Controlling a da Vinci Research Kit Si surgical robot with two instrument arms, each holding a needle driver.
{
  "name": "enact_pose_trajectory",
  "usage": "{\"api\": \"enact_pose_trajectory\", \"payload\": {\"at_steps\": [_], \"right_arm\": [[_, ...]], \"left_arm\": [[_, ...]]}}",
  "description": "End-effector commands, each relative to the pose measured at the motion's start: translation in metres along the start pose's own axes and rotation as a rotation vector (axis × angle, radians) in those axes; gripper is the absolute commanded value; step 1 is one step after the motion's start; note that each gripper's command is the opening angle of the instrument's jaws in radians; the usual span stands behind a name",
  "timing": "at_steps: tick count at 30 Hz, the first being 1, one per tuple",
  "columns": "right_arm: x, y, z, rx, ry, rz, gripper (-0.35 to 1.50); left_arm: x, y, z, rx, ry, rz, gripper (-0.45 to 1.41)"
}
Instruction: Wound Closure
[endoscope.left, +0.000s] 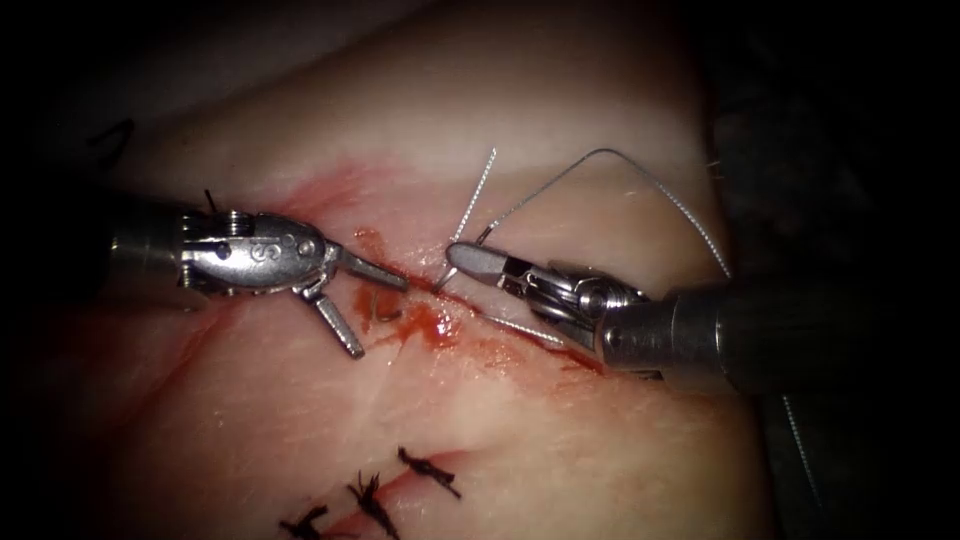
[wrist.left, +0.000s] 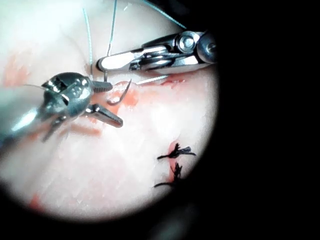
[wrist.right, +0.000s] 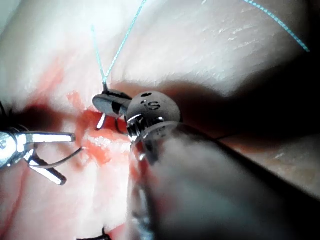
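Observation:
The tissue (endoscope.left: 560, 90) has a red, wet cut (endoscope.left: 520, 345) running slantwise. My left tool (endoscope.left: 380, 315) sits left of the cut with its jaws spread wide and nothing held. Between them a short arc of the curved needle (endoscope.left: 385, 308) rises from the tissue at the cut's left edge, and one end looks buried. The needle (wrist.left: 122, 92) and the open left tool (wrist.left: 115, 105) also appear in the left wrist view. My right tool (endoscope.left: 462, 256) reaches in from the right, its jaws shut on the needle's rear end at their tip. The thread arcs up and off to the right.
A second thread strand (endoscope.left: 475, 200) rises from the cut beside the right tool's tip. Three dark knotted stitches (endoscope.left: 430, 470) close a separate, nearer cut. Red fluid (endoscope.left: 435, 325) pools around the needle. The tissue's right edge drops into dark.

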Motion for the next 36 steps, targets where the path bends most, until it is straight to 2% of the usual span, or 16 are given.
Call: {"api": "enact_pose_trajectory", "payload": {"at_steps": [1,6,9,11,12,13,14,16,25,26,29,30,32,36], "right_arm": [[-0.0005,0.0001,0.0008,0.001,-0.001,0.007,-0.35],[-0.0005,0.0000,0.0007,0.007,0.000,0.019,-0.35],[-0.0006,-0.0001,0.0007,0.013,0.000,0.025,-0.35],[-0.0008,-0.0002,0.0007,0.019,0.000,0.031,-0.35],[-0.0008,-0.0003,0.0008,0.019,0.001,-0.010,-0.08],[-0.0011,-0.0006,0.0007,0.018,0.002,-0.104,0.49],[-0.0012,-0.0006,0.0007,0.018,0.003,-0.157,0.73],[-0.0019,-0.0008,0.0008,0.019,0.002,-0.260,1.05],[-0.0017,-0.0021,0.0006,-0.012,-0.009,-0.698,1.10],[-0.0015,-0.0024,0.0005,-0.018,-0.015,-0.736,1.12],[-0.0002,-0.0038,-0.0004,-0.017,-0.025,-0.854,1.08],[0.0002,-0.0043,-0.0006,-0.015,-0.027,-0.882,1.06],[0.0014,-0.0058,-0.0012,-0.013,-0.035,-0.922,1.03],[0.0030,-0.0077,-0.0018,-0.024,-0.026,-0.951,1.03]], "left_arm": [[-0.0004,-0.0003,0.0007,-0.008,-0.001,0.000,0.44],[-0.0009,-0.0008,0.0015,-0.022,-0.005,0.007,0.32],[-0.0015,-0.0010,0.0018,-0.033,-0.003,0.016,0.00],[-0.0017,-0.0007,0.0018,-0.046,0.000,-0.001,0.02],[-0.0017,-0.0007,0.0017,-0.050,0.005,-0.018,0.04],[-0.0018,-0.0008,0.0016,-0.051,0.008,-0.016,-0.35],[-0.0018,-0.0009,0.0015,-0.043,0.010,-0.016,-0.45],[-0.0018,-0.0010,0.0014,-0.007,0.025,-0.058,-0.45],[-0.0013,-0.0011,0.0014,-0.015,0.139,-0.297,-0.45],[-0.0012,-0.0011,0.0014,-0.008,0.148,-0.357,-0.45],[-0.0002,-0.0011,0.0014,0.037,0.205,-0.656,-0.45],[0.0001,-0.0011,0.0014,0.039,0.214,-0.684,-0.45],[0.0013,-0.0013,0.0011,0.028,0.262,-0.822,-0.45],[0.0020,-0.0013,0.0008,0.038,0.298,-0.963,-0.45]]}}
